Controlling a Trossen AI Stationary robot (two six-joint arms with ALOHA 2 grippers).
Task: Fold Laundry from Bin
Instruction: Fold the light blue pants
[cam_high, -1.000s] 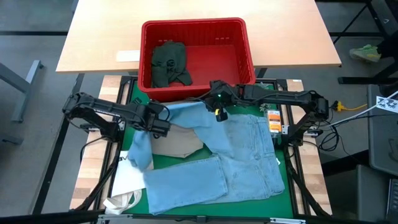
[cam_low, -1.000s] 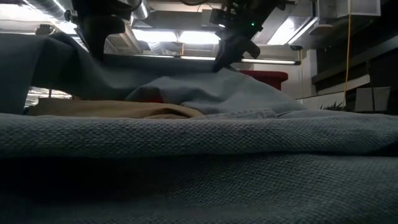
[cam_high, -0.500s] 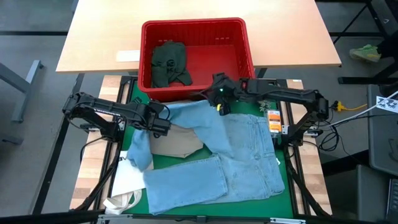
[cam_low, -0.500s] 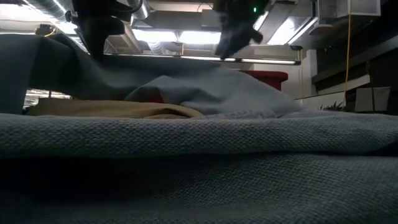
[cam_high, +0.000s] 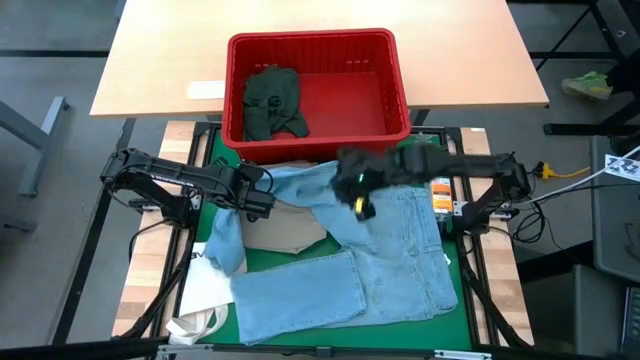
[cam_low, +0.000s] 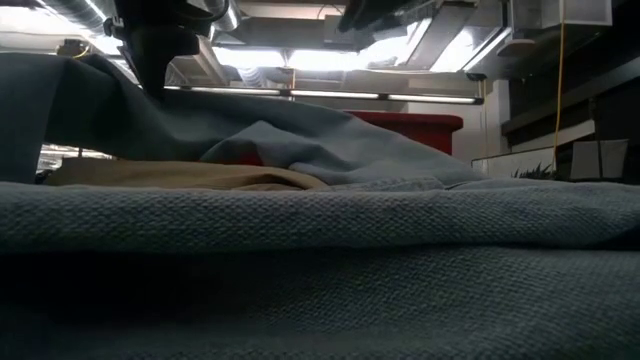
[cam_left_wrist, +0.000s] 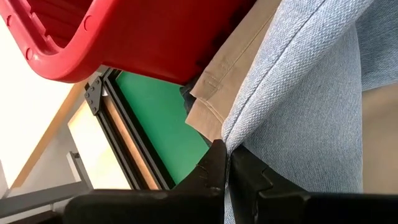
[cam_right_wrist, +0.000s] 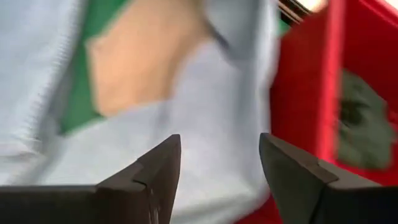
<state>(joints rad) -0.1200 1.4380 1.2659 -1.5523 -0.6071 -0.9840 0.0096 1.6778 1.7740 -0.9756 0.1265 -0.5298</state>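
Light blue jeans (cam_high: 390, 250) lie spread on the green mat, one leg drawn up toward the table's left. My left gripper (cam_high: 258, 198) is shut on that leg. My right gripper (cam_high: 360, 198) hovers open above the jeans near the bin, with nothing between its fingers (cam_right_wrist: 163, 167). Tan trousers (cam_high: 285, 232) lie under the raised leg. The red bin (cam_high: 310, 38) stands at the far edge with a dark green piece (cam_high: 272, 100) lying on its floor. My left gripper pinches the seamed side edge (cam_left_wrist: 244, 127) of the jeans' leg between its two shut fingers (cam_left_wrist: 211, 168). The fingers slant down from the table's left. The leg is lifted there and slopes down on both sides, its end (cam_high: 225, 245) hanging to the table.
A white tote bag (cam_high: 205, 288) lies at the near left, partly under the jeans. The bin's near wall (cam_high: 330, 140) stands close behind both grippers. A pale wooden table (cam_high: 470, 60) carries the bin beyond the mat.
My right gripper has let go of the jeans' leg near the bin, risen clear of it and come a little toward the near edge. The ridge of cloth it held has sunk back. My left gripper keeps its hold.
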